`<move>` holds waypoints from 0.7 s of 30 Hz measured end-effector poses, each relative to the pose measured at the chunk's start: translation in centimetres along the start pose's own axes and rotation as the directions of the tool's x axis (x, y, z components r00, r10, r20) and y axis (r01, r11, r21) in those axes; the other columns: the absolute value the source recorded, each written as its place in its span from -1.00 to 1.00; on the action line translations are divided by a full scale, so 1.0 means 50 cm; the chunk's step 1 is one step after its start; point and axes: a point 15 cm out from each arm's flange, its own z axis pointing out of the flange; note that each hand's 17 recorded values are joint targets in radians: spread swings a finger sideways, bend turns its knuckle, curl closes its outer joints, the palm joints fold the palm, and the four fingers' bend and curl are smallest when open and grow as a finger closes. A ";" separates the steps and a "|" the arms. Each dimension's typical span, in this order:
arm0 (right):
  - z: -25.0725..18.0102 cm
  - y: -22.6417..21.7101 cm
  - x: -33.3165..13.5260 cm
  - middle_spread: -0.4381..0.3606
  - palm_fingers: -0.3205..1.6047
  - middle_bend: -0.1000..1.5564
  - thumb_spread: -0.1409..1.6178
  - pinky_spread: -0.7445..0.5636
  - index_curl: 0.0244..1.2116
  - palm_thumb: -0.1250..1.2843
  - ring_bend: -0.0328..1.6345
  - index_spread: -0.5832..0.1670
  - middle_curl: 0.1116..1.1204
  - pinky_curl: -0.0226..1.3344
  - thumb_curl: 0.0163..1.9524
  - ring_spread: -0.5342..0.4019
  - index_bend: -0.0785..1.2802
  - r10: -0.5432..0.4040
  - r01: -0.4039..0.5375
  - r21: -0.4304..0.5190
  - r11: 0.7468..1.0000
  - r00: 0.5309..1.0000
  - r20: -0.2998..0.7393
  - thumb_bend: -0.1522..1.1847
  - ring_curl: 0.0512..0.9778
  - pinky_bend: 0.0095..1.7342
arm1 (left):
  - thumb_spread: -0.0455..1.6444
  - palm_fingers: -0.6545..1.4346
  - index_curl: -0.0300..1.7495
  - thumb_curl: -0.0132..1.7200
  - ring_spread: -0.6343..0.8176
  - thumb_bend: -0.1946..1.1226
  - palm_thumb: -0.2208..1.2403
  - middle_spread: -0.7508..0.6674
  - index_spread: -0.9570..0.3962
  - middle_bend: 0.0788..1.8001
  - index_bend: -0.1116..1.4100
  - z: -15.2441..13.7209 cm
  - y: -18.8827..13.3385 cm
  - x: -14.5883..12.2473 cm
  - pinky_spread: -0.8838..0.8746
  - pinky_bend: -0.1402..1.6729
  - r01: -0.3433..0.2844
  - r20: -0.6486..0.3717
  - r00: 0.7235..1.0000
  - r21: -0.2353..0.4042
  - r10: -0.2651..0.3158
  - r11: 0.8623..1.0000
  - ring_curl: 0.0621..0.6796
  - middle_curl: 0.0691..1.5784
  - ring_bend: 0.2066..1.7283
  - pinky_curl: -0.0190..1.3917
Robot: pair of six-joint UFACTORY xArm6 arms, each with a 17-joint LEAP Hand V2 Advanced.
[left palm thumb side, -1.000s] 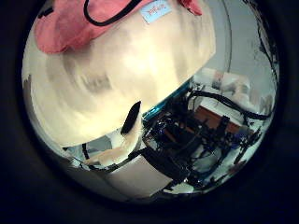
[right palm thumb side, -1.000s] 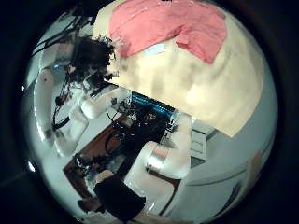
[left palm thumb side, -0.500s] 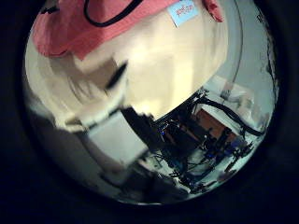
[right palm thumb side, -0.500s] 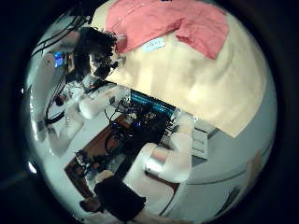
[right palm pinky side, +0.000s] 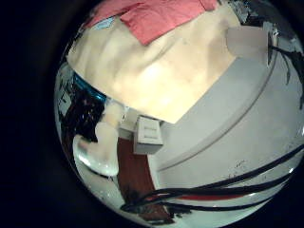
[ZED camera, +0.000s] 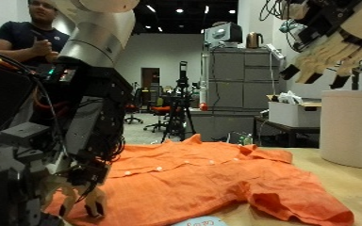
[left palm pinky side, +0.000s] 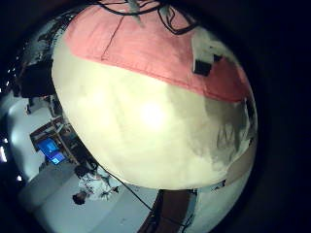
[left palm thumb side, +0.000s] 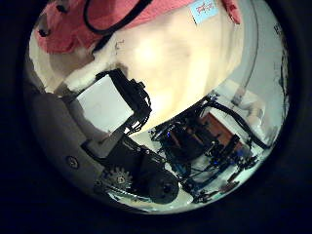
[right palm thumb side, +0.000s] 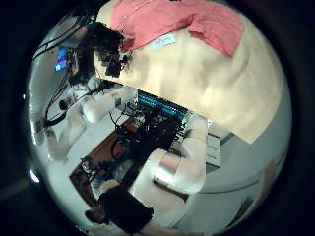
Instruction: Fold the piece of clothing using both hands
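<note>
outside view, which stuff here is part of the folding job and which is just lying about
Part of the job: orange shirt spread on the table; left hand at the shirt's edge; right hand raised high.

Lying about: light blue label beside the shirt; white tub on the table and box beyond it.

No print can be read in any view. A small light blue label (left palm thumb side: 204, 12) lies on the table (left palm thumb side: 185, 58) just beside the orange shirt (ZED camera: 219, 174), at the upper right of the left thumb side palm view; its blue marks are too small to read.
</note>
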 end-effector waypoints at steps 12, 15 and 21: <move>0.048 -0.002 -0.002 0.38 -0.59 -0.66 0.54 0.64 -0.47 -0.84 -0.73 -0.32 -0.65 -0.49 -0.83 0.65 -0.61 -0.008 0.008 -0.009 1.000 1.000 0.002 -0.81 -0.62 -0.79 | 0.23 -0.12 -0.59 -0.58 -0.12 -0.75 -0.11 0.03 0.51 -0.72 -0.63 0.015 -0.003 0.033 -0.29 -0.07 -0.022 0.007 1.000 -0.034 0.022 0.999 -0.25 -0.50 -0.25 -0.37; 0.061 0.001 -0.003 0.38 -0.59 -0.66 0.53 0.64 -0.47 -0.85 -0.73 -0.32 -0.64 -0.49 -0.83 0.65 -0.61 -0.010 0.010 -0.020 1.000 1.000 0.006 -0.81 -0.62 -0.79 | 0.24 0.01 -0.59 -0.58 -0.15 -0.75 -0.11 -0.04 0.49 -0.64 -0.62 0.017 -0.008 0.038 -0.31 -0.06 -0.010 0.017 1.000 -0.038 0.010 0.999 -0.29 -0.49 -0.25 -0.38; 0.058 0.005 -0.005 0.38 -0.58 -0.65 0.52 0.64 -0.47 -0.85 -0.73 -0.32 -0.64 -0.50 -0.84 0.65 -0.61 -0.009 0.009 -0.010 1.000 1.000 0.003 -0.81 -0.62 -0.79 | 0.24 0.47 -0.58 -0.57 -0.57 -0.72 -0.01 -0.38 0.27 -0.21 -0.63 0.016 -0.010 0.033 -0.58 0.03 0.010 0.032 0.999 -0.038 -0.009 0.999 -0.23 -0.34 -0.12 -0.39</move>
